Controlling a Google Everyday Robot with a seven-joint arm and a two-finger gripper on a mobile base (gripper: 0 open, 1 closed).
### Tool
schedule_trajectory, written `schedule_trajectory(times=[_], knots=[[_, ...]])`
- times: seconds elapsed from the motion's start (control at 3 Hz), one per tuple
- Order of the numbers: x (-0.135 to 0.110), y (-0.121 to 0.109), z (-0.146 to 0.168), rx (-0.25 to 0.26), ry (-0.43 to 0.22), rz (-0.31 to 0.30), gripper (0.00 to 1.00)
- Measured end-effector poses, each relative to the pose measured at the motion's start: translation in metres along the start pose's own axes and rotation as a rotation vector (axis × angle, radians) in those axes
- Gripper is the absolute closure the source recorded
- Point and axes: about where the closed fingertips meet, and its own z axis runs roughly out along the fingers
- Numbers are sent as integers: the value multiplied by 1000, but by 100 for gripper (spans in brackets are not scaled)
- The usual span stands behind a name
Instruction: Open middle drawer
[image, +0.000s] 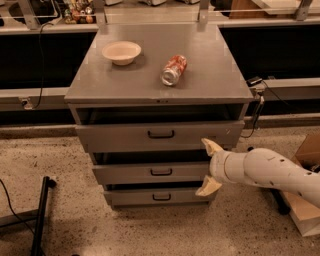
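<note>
Where the white arm (272, 172) reaches in from the right, the gripper (209, 167) sits at the right end of the middle drawer (125, 174), its jaws apart, one tip up near the lower edge of the top drawer (115, 136) and the other down by the bottom drawer (130, 197). The middle drawer lies between those two in the grey table (200, 87), its black handle (161, 172) at centre, left of the gripper and untouched. On the table stand a cream bowl (121, 52) and, to its right, a can (173, 70) on its side
</note>
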Motion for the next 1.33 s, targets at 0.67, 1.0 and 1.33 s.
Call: schedule_trajectory(times=[0.67,1.0,1.33], knots=[[31,47,66,-121,-38,-128,0],[43,59,84,-135,-76,-163,0],[44,61,87,-138,-79,-167,0]])
